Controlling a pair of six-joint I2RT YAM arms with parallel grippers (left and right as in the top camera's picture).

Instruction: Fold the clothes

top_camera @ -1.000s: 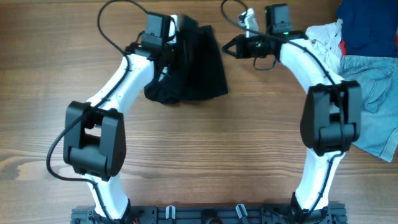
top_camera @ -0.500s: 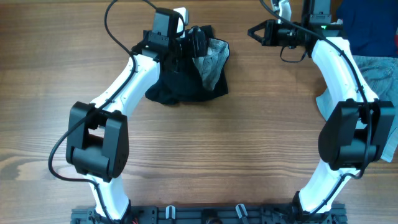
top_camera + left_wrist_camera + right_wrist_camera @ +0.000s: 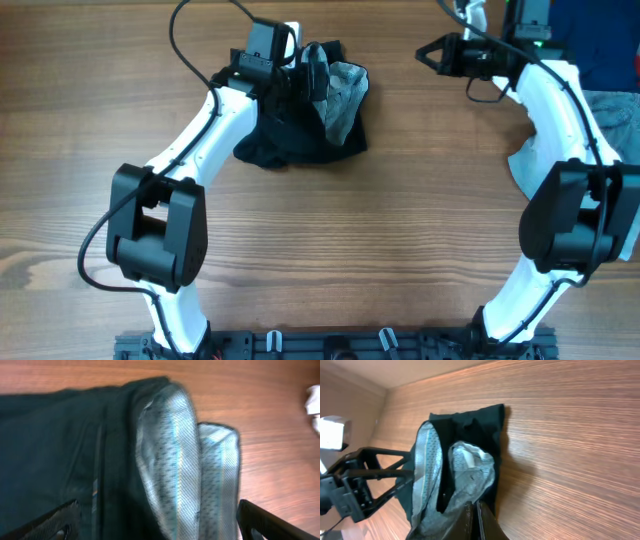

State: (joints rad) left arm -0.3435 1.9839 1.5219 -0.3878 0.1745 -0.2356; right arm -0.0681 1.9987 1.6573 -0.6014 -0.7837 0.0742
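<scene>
My left gripper (image 3: 316,75), spread wide, hangs right over the clothes (image 3: 300,135) at top centre; the right gripper (image 3: 422,54), closed and empty, is well apart.

Seems a robot lab, not a home: wood-grain bench (image 3: 400,250), two white-and-black arms (image 3: 195,135) mounted on a black rail (image 3: 330,345), loose cables (image 3: 172,40), black shorts (image 3: 300,135) and other garments (image 3: 615,105) lying about.

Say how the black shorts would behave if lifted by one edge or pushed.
Probably floppy: the black shorts lie in soft rumpled folds, and the grey lining curls over itself. Likely light for their size, since the cloth looks thin. Pushed, they would likely bunch up on the wooden table rather than slide whole.
</scene>
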